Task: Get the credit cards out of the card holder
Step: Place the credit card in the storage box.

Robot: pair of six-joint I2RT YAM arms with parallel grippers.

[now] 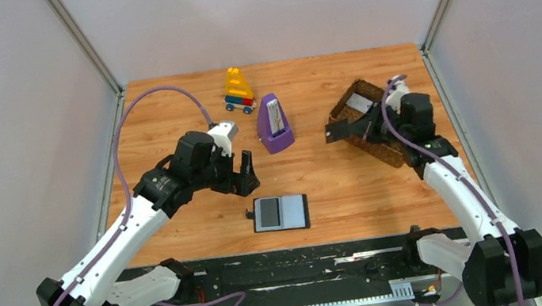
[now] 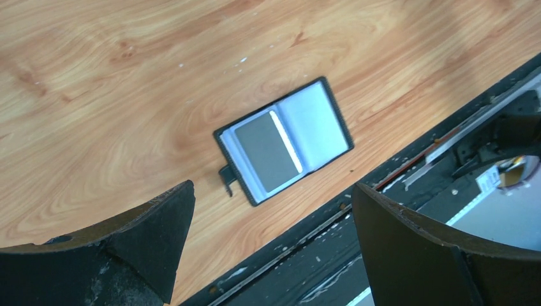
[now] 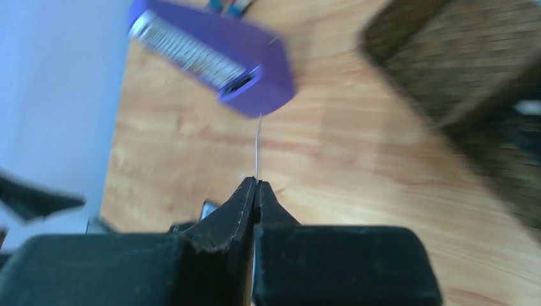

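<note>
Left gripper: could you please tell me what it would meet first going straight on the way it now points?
Most likely the card holder, lying open on the table, centred ahead of the gap between the left gripper's open fingers. Depth is unclear, so it might touch the table beside it first.

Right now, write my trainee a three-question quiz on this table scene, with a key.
1. True or false: the wallet lies open and flat on the wooden table.
2. Pick one. The right fingers pinch: A) a thin card; B) a spoon; C) nothing.
3. Fill the gap: the left fingers stand ____ above the wallet, holding nothing.

Key: 1 true; 2 A; 3 open.
</note>
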